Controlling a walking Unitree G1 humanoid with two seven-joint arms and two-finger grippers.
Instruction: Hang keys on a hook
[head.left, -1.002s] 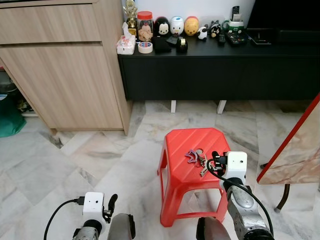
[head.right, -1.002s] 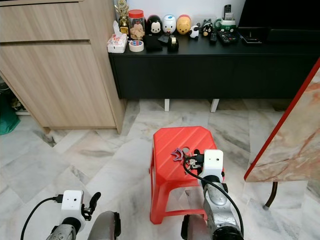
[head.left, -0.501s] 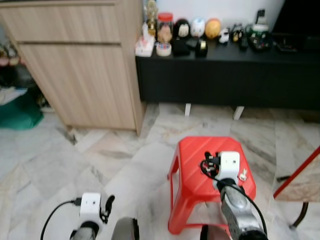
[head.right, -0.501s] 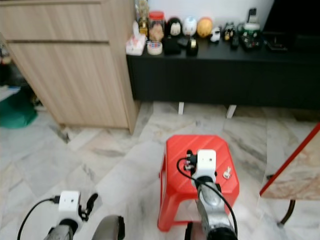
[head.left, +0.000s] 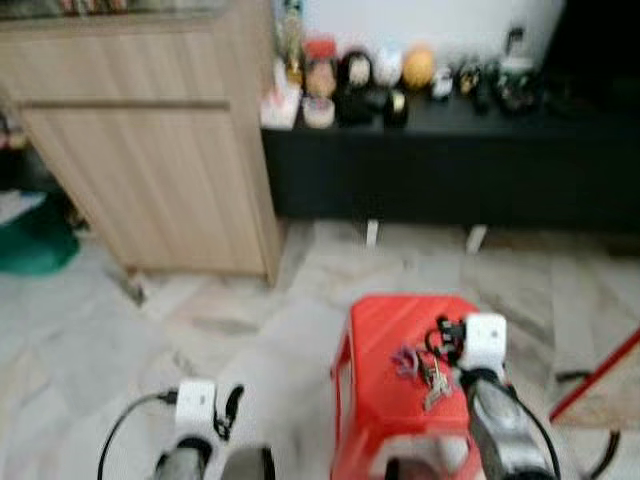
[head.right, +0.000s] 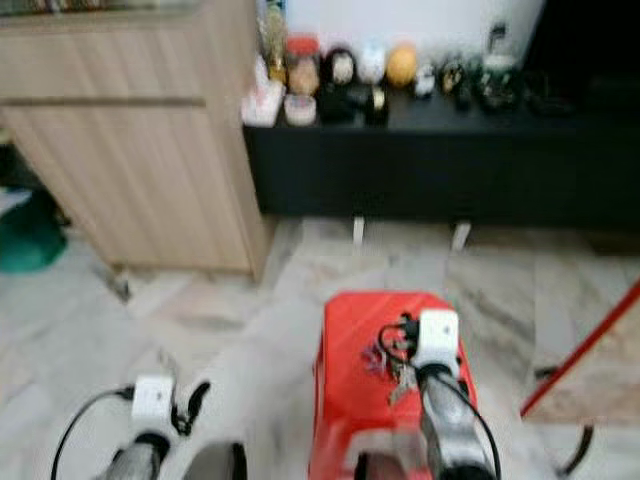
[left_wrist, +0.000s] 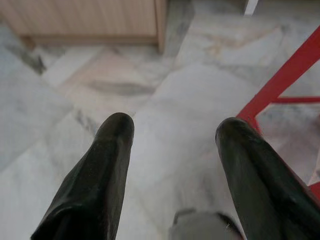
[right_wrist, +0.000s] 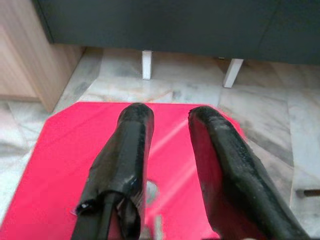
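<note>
Over red plastic stool (head.left: 385, 400): right gripper (right_wrist: 170, 120) is being held part-open, empty.
Keys: metal bunch of keys (head.left: 420, 365) is lying on stool.
Left gripper (left_wrist: 172, 132): is being held open, empty, above marble floor (left_wrist: 75, 95).

Grey-veined marble floor (head.left: 120, 300), views blurred. Light wood cabinet (head.left: 150, 160) stands beside a long black console (head.left: 450, 160) against a white wall (head.left: 460, 20). Red stool (head.left: 385, 350) in front.

The room is evenly lit, bright and soft, with no hard shadows on the pale marble floor (head.left: 120, 330). Both head views are smeared by motion blur: the ornaments on the black cabinet (head.left: 450, 170) melt into blobs, and edges double. The wrist views are sharper, though the nearest black fingers (left_wrist: 95, 175) go soft. A faint sheen streaks the red stool (right_wrist: 65, 150).
</note>
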